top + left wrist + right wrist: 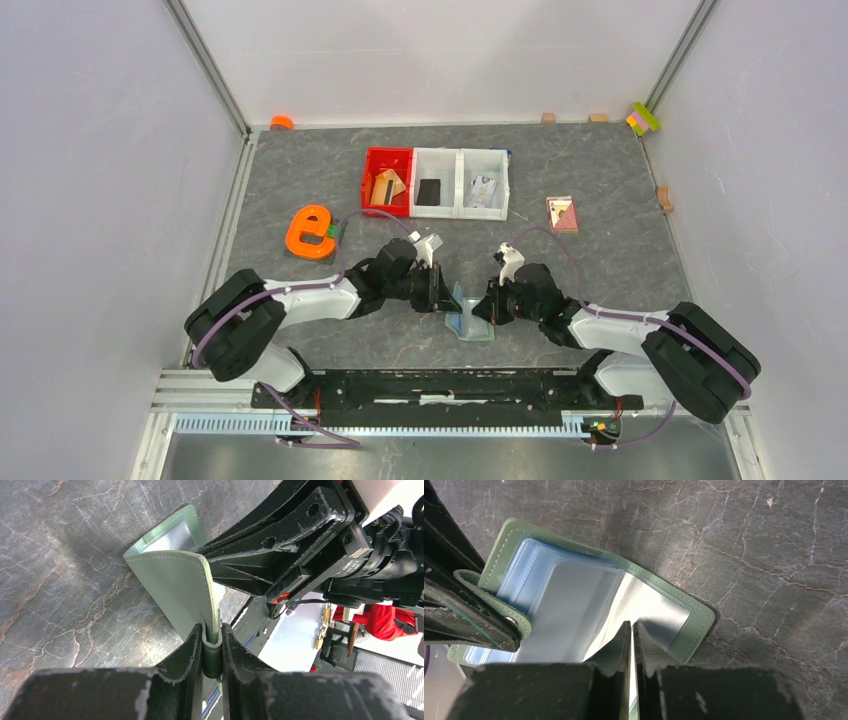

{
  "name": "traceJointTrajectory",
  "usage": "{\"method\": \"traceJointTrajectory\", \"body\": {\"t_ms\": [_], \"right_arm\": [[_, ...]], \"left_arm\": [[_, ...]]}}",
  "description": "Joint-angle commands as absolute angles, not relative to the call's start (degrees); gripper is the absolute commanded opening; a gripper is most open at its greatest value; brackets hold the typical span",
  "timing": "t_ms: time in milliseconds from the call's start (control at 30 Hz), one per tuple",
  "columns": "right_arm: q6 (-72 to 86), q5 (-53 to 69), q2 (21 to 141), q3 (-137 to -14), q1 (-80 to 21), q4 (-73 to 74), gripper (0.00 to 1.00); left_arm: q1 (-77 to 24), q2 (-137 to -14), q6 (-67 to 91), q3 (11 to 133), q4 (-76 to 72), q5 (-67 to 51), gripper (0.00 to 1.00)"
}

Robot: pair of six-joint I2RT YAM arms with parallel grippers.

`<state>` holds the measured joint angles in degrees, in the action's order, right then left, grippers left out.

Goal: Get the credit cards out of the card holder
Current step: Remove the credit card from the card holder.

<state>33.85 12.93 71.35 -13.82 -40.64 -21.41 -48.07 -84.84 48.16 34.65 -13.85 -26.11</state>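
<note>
Matt sage-green stitched leather-like card holder [175, 587] with glossy clear plastic pockets [569, 605], on a matt, veined stone-look table [774, 555]

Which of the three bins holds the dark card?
The middle bin, white, between the red bin and the other white bin; its card is near black, theirs tan and pale.

The card holder [696, 625] is sage green with paler stitching round its edge. Its inner pockets are clear plastic, shining pale blue and silvery grey. The table [300, 170] under it is dark grey, marbled with thin pale and brownish veins. The left gripper [212, 635] and right gripper [631, 630] are black, scuffed whitish at the edges. Beyond the card holder, a red bin [388, 153] holds a tan-gold card [387, 187]. Of the two white bins [437, 153], one holds a dark card [429, 191] and the other a pale card [482, 189]. Left of the card holder lies an orange e-shaped thing [310, 232], and to its right a pink square item [562, 214].
</note>
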Motion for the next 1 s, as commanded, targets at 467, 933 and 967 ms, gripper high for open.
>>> {"method": "traceJointTrajectory", "body": {"t_ms": [467, 933, 967], "right_arm": [[36.4, 15.9, 74.8, -11.7, -41.3, -27.7, 0.12], [29.4, -3.4, 52.7, -12.7, -39.9, -1.4, 0.71], [30.7, -2.4, 52.0, -12.2, -39.8, -0.9, 0.81]], "left_arm": [[-48.3, -90.3, 53.9, 33.8, -31.2, -36.2, 0.02], [-48.3, -81.1, 44.2, 35.9, -2.2, -19.2, 0.02], [-48.3, -81.3, 44.4, 35.5, -2.8, -19.1, 0.02]]}}
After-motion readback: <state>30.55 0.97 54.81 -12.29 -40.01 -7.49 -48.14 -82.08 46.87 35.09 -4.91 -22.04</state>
